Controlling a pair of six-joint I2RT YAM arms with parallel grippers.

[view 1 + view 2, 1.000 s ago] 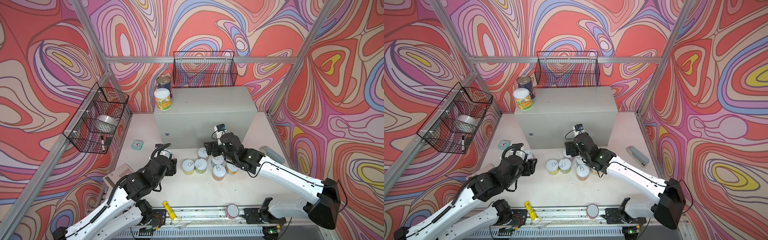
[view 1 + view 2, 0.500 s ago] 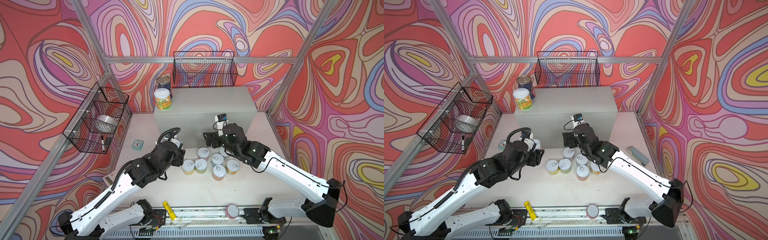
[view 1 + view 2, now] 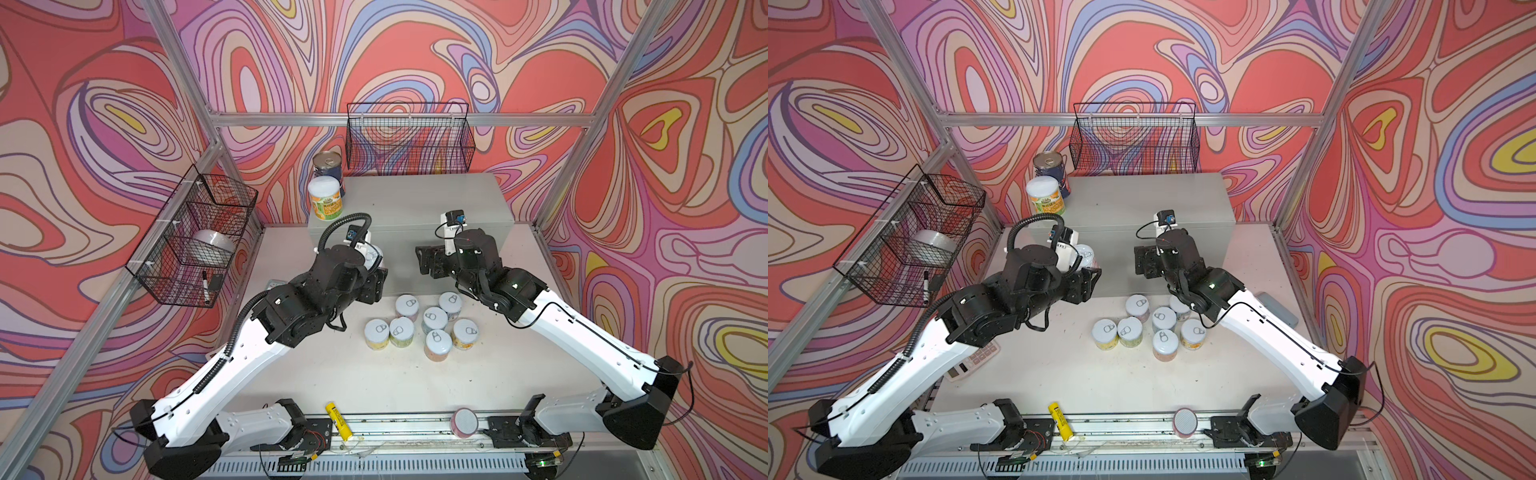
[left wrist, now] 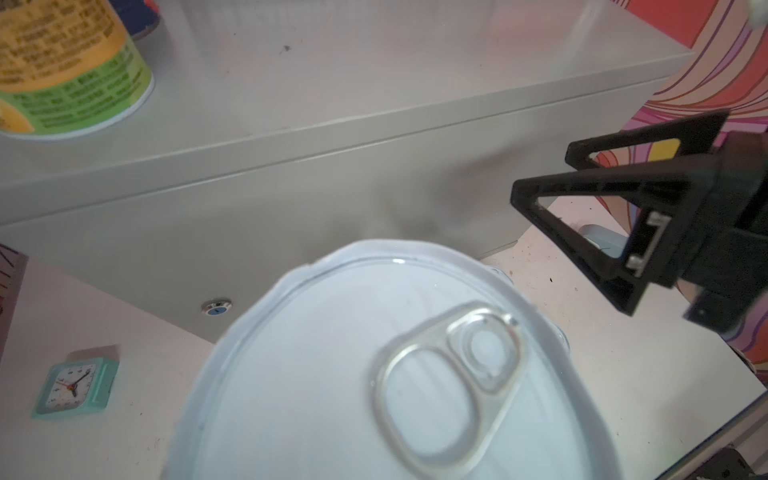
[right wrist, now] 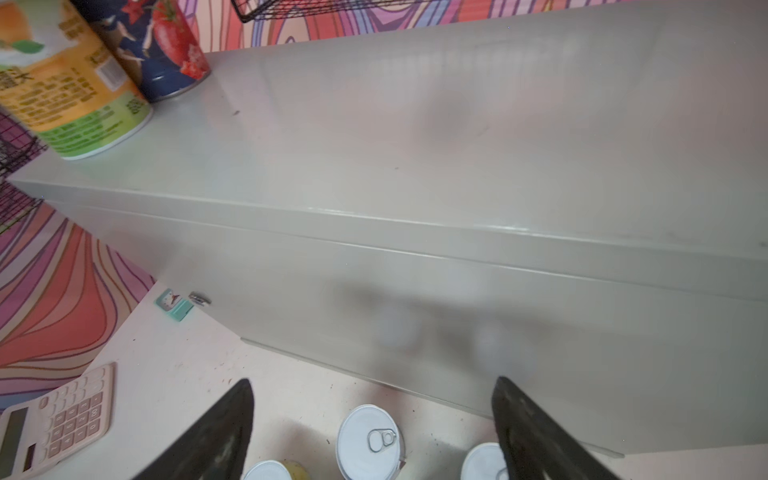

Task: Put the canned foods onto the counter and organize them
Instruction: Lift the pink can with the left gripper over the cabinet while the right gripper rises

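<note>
Counter [image 3: 424, 199]: is standing at the rear of the table [image 3: 415, 382]; its flat grey top is lying mostly bare.
Left gripper [image 3: 376, 266]: is clamping the held can by its side wall, clear of the table, in front of the counter's front face.
Right gripper [image 3: 426, 259]: jaws are standing apart, gripping nothing; is hovering above the table group.
Table group [image 3: 434, 318]: seven pull-tab cans are standing upright, closely packed.
Placed cans: orange-and-green can [image 3: 325, 197] and blue can [image 3: 327, 164] are standing together at the counter's left end.
Held can [image 3: 371, 254]: judged rigid, fairly heavy, smooth-sided and slippery; mid-height side walls are offering the best hold; lid and tab are offering little.
</note>
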